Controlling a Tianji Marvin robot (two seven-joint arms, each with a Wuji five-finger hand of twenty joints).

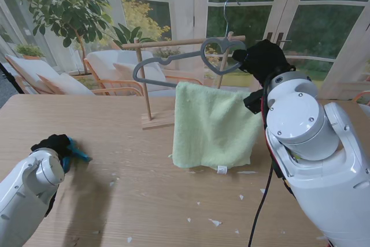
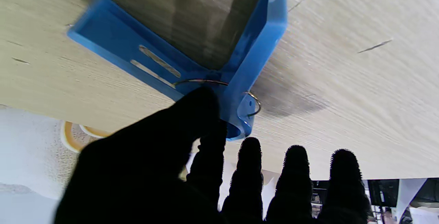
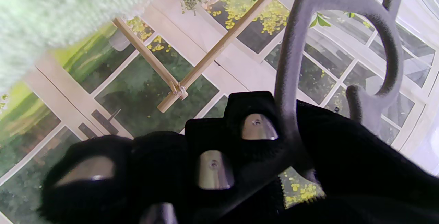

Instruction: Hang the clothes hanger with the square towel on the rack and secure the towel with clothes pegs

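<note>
Two hands show from the stand: right hand (image 1: 265,60) grips the grey hanger (image 1: 173,62), green towel (image 1: 215,125) draped beneath, beside the wooden rack (image 1: 151,82) by the table's (image 1: 144,201) far edge. Left wrist: left hand (image 2: 192,148) pinches a blue peg (image 2: 240,69) near the left edge. Right wrist: fingers (image 3: 255,124) curl round the hanger.

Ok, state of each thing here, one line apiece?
Hanger: held up by the right hand, hook at the rack bar, whether hung cannot be told.
Towel: draped over the hanger, unpegged.
Peg: blue, pinched in the left hand, handles spread.
Rack: upright on the table.
</note>
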